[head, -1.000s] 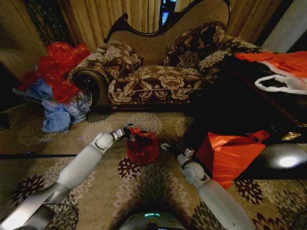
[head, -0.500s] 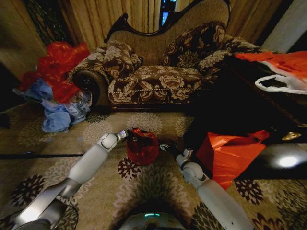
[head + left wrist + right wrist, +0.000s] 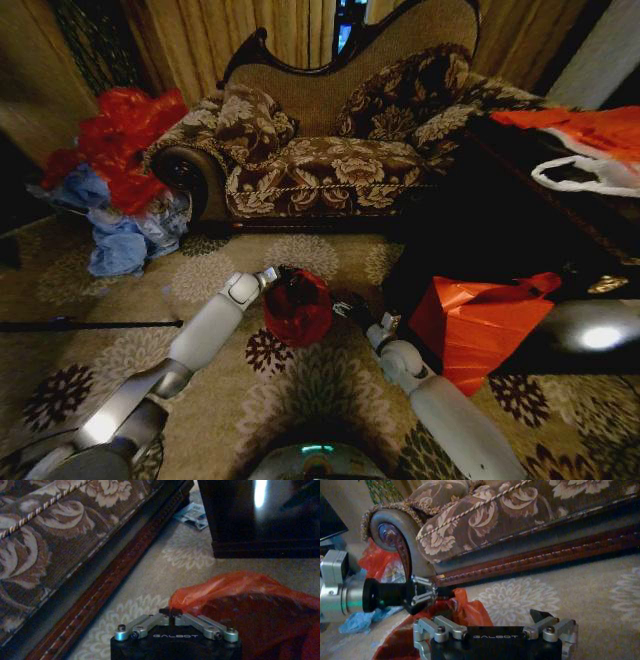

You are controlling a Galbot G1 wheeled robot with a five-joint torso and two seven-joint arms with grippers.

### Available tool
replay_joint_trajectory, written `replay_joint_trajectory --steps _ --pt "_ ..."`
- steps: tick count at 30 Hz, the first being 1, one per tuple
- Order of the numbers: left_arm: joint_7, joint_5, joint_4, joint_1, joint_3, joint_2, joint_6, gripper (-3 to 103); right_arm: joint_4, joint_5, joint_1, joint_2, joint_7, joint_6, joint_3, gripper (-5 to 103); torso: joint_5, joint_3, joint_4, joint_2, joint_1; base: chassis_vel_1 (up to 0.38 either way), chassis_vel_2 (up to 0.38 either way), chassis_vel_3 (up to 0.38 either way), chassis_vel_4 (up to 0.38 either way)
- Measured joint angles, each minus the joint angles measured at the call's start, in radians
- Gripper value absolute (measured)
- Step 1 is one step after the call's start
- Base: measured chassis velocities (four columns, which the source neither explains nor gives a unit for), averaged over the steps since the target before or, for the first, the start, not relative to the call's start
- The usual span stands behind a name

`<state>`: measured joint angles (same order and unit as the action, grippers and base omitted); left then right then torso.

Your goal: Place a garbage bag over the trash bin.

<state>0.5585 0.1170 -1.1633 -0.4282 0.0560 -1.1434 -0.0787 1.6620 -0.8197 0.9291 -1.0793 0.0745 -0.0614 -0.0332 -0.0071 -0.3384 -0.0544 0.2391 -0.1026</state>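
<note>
Head view — garbage bag (image 3: 297, 308) pinched in left gripper (image 3: 272, 274) fingers (image 3: 424, 588)

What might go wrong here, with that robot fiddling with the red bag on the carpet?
1. The left tool is shut on a thin edge of the garbage bag; a pull might tear the plastic or let it slip free.
2. The right tool is open beside the bag, holding nothing, so one-sided pulling may drag the bag askew or tip the trash bin, which is hidden under it.
</note>
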Motion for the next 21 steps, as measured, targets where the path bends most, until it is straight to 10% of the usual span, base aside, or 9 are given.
replay_joint_trajectory --steps 21 --pt "-0.057 -0.192 0.264 0.192 0.092 -0.103 -0.166 0 0.032 0.036 0.024 0.003 -0.002 0.021 -0.019 100 -0.0002 0.000 0.0000 0.000 0.000 0.000 0.000 0.000 0.000"
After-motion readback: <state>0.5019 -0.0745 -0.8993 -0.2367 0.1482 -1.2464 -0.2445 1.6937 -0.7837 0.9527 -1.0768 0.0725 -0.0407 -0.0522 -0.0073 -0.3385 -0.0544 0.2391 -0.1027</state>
